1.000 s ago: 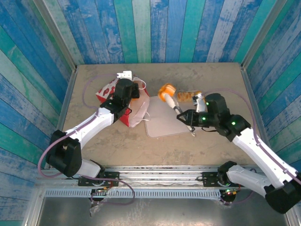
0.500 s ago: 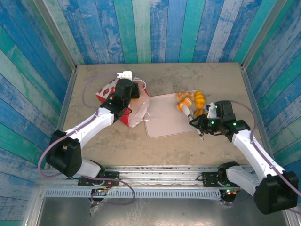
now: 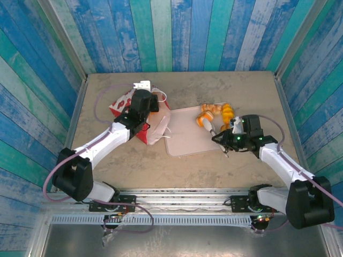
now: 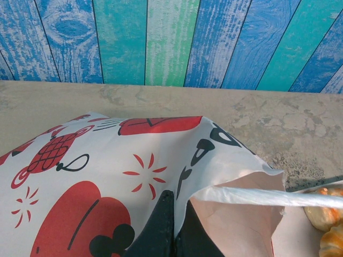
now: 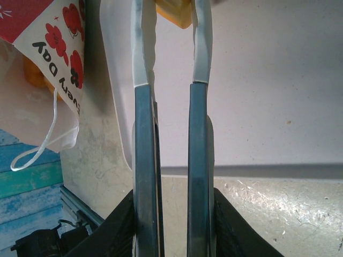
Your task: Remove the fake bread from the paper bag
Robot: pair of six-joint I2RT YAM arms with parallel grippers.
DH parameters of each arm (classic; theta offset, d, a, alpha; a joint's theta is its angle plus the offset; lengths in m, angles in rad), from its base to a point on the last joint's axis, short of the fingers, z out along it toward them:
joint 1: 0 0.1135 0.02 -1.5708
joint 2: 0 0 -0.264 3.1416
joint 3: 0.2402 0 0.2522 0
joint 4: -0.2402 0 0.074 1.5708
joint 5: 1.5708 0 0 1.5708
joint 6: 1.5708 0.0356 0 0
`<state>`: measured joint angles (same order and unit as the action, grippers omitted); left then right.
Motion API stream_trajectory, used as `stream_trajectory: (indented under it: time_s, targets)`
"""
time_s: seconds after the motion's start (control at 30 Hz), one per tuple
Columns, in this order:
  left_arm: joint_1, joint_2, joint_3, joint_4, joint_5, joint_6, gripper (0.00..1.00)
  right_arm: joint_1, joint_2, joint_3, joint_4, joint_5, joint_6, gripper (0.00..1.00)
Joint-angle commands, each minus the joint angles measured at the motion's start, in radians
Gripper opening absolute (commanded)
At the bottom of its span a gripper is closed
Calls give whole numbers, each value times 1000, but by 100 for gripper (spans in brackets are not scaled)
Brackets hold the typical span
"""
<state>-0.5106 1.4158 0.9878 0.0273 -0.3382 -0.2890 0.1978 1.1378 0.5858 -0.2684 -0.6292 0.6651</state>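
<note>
The paper bag (image 3: 122, 103), red and white with flower prints, lies on its side at the table's left, its mouth toward the tray. My left gripper (image 3: 150, 113) is shut on the bag's upper edge (image 4: 185, 182) by the mouth. My right gripper (image 3: 216, 140) is over the upper right corner of the tray, shut on a small orange piece of fake bread (image 5: 172, 12) at its fingertips. Three more pastries (image 3: 214, 111) lie right beside it on the tray's corner. An orange piece (image 5: 33, 75) shows inside the bag's mouth.
The flat pale tray (image 3: 185, 140) lies mid-table between bag and right arm, bare over most of its surface (image 5: 268, 80). The bag's white string handle (image 5: 37, 145) hangs at the tray's left edge. Blue-green plank walls enclose the table on three sides.
My right gripper carried the orange bread from above the tray's top middle to its upper right corner beside the other pastries. The left gripper and bag stayed put.
</note>
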Motion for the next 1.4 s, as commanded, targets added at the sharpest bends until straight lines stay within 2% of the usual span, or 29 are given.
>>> stream_trajectory:
  time_s: [0.0, 0.47, 1.0, 1.37]
  targets:
    - [0, -67, 2, 12, -5, -7, 0, -14, -19, -13, -26, 14, -5, 35]
    - [0, -62, -3, 22, 6, -14, 0, -28, -139, 4, -247, 169, -38, 54]
    - [-1, -68, -8, 28, 7, -17, 0, -32, -280, 95, -458, 237, -102, 55]
    - [0, -69, -11, 29, 11, -19, 0, 13, -274, 131, -442, 173, -117, 43]
